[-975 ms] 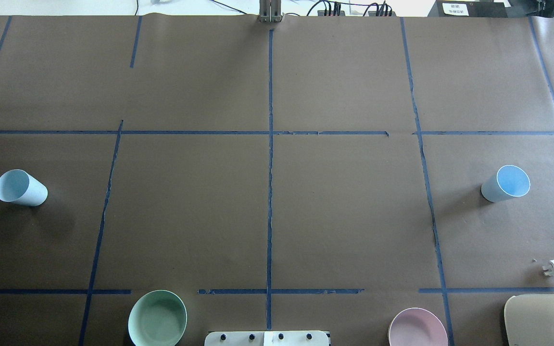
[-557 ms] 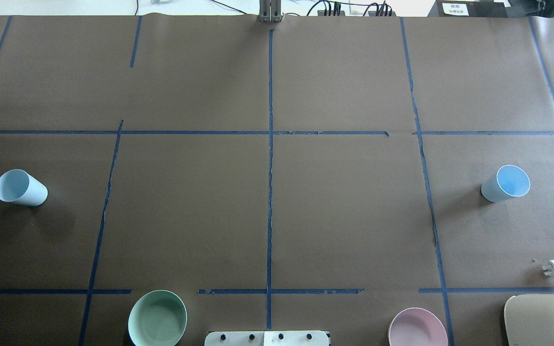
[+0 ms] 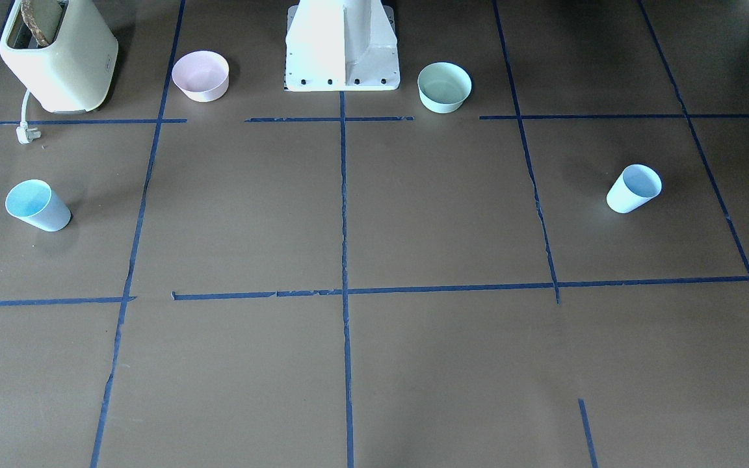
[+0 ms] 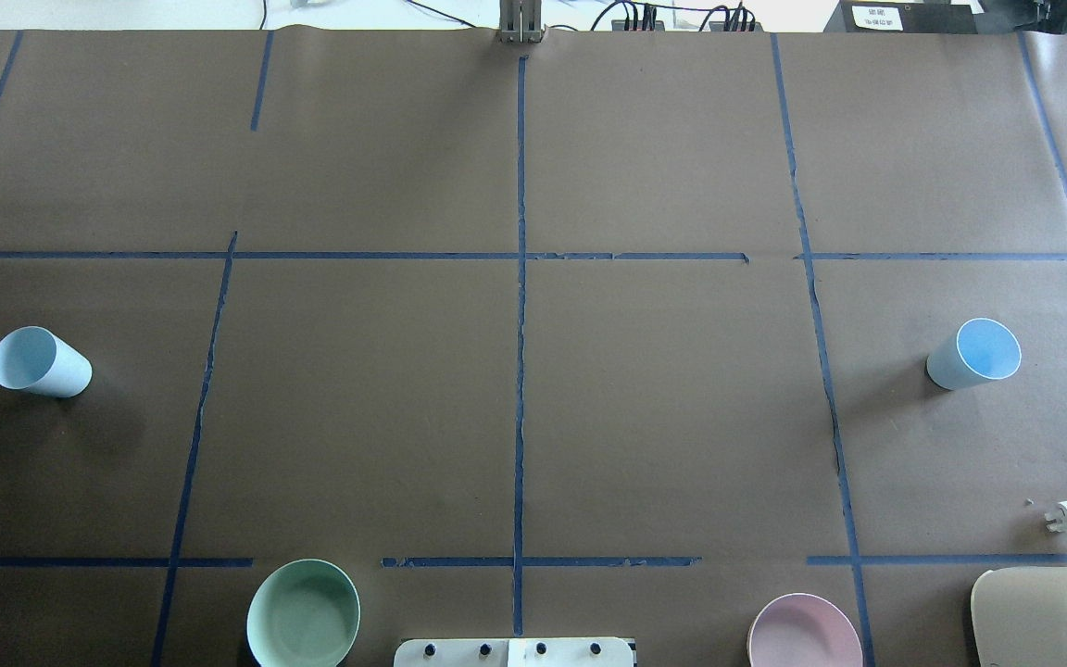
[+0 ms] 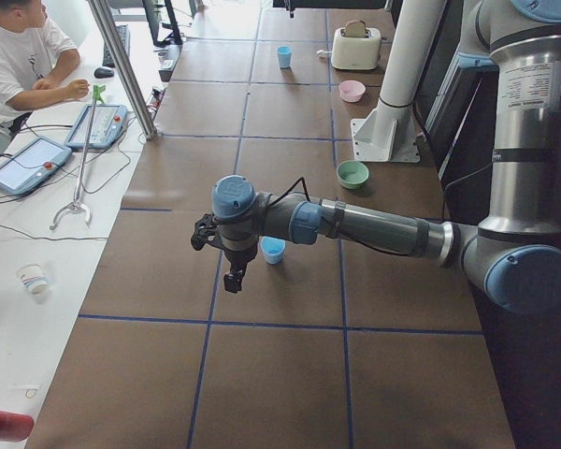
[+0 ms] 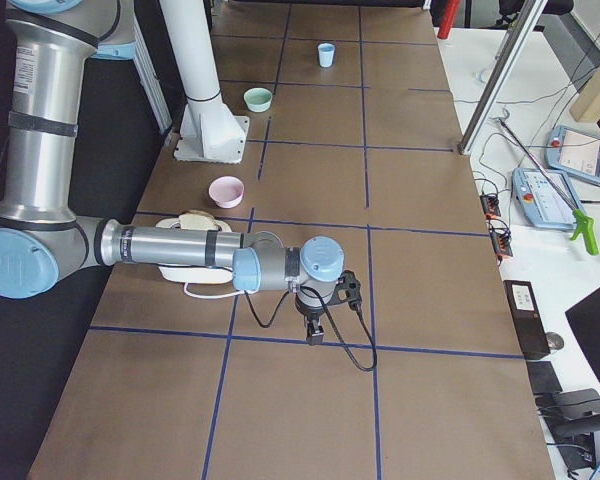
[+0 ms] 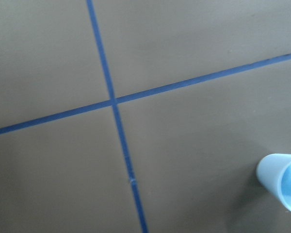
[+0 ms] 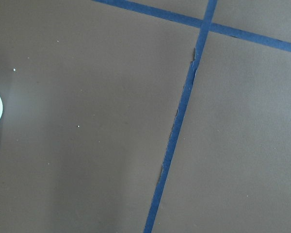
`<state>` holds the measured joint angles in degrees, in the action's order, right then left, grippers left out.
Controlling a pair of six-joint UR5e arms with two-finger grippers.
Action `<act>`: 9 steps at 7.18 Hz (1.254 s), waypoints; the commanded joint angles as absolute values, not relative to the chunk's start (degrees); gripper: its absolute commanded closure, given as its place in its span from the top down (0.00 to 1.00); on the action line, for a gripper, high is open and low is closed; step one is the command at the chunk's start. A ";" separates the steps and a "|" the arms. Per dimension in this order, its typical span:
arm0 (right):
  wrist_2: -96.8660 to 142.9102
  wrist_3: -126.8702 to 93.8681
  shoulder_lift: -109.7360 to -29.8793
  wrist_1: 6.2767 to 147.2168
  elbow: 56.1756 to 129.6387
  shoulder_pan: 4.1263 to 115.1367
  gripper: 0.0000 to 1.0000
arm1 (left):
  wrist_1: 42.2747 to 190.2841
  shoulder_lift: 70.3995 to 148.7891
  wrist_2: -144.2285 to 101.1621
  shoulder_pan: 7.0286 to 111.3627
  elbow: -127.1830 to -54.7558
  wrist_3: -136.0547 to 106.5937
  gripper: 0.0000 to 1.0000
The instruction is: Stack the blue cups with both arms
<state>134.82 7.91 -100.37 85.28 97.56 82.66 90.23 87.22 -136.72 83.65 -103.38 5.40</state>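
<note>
Grippers first. The left gripper [image 5: 232,277] hangs above the table [image 4: 663,408], pointing down, just beside the left cup [image 5: 273,250]. I see nothing in it. This side view does not let me tell if its fingers are apart or together. The right gripper [image 6: 315,330] hangs the same way at the other end of the table. I see nothing in it either, and I cannot tell how wide it is. I cannot find the right cup [image 4: 973,355] in that side view, but the overhead view shows it.

The left wrist camera sees the left cup only in its bottom right corner, so I think that gripper is not over the cup yet. The right wrist camera shows a pale sliver at its left edge. It may be a cup rim, but I am not sure.

From overhead, the left cup stands far to the left and the right cup far to the right, well apart, both with mouths up. The mint-green bowl [image 4: 303,613] and the pink bowl [image 4: 804,635] sit near the robot's base. The toaster [image 3: 56,58] sits in the corner on the robot's right.

Compared with a second ago, nothing on the table has changed. Cups and bowls are in the same spots. So the stacking has not begun. I think each arm must first come down on its own cup.
</note>
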 commanded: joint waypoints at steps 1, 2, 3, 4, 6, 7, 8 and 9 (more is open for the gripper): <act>134.91 7.91 -100.37 85.25 97.47 82.53 1.00 | 97.43 84.74 -137.37 79.65 -104.41 -0.82 1.00; 134.91 7.91 -100.37 85.25 97.47 82.44 1.00 | 105.74 84.47 -136.50 73.63 -104.33 -15.93 1.00; 134.91 7.91 -100.37 85.25 97.47 82.44 1.00 | 113.04 82.64 -134.06 68.08 -104.33 -28.35 1.00; 134.83 7.91 -100.37 85.25 97.38 82.44 1.00 | 117.20 81.83 -131.25 64.63 -103.98 -35.26 1.00; 134.91 7.91 -100.37 85.17 97.21 82.44 1.00 | 118.21 81.83 -129.30 62.84 -103.10 -39.19 0.99; 134.91 7.91 -100.37 85.17 97.21 82.44 1.00 | 118.21 81.83 -128.50 62.58 -103.01 -39.29 0.99; 134.83 7.91 -100.37 85.17 97.21 82.44 1.00 | 118.21 81.91 -128.41 61.36 -102.92 -39.90 1.00; 134.91 7.91 -100.37 85.17 97.29 82.44 1.00 | 118.39 82.00 -128.15 59.43 -101.53 -39.90 1.00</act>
